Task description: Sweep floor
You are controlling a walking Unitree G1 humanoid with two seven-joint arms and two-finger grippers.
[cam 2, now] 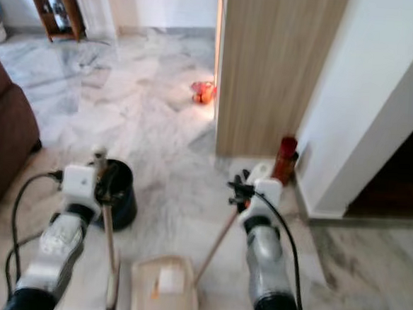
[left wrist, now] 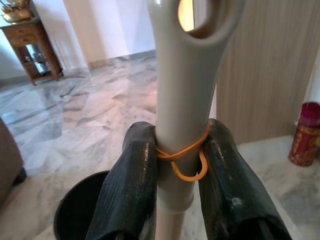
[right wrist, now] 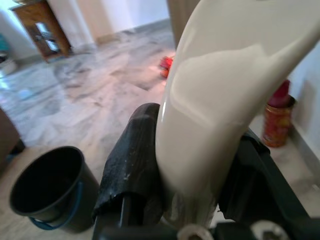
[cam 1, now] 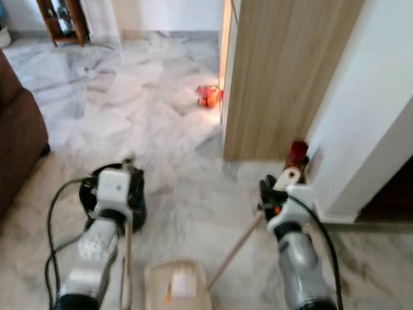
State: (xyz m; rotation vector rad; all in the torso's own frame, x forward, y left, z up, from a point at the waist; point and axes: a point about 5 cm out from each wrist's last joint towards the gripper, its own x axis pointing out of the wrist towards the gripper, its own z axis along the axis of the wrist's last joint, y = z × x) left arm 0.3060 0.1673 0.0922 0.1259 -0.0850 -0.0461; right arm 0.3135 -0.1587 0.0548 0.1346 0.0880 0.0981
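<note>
with left claw (left wrist: 172, 165) clamped on grey broom handle (left wrist: 182, 100) and right claw (right wrist: 190, 165) clamped on cream dustpan handle (right wrist: 220, 90); beige dustpan (cam 1: 177, 289) low on marble floor (cam 1: 145, 115); could clip black bucket (cam 2: 119, 191) through careless swing

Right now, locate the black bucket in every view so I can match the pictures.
Left eye view: black bucket on the floor behind the left wrist.
Right eye view: just beyond the left gripper.
Left wrist view: its rim low, beside the fingers.
Right wrist view: lower corner, open mouth up.
Shared landmark: red canister by the wall.
</note>
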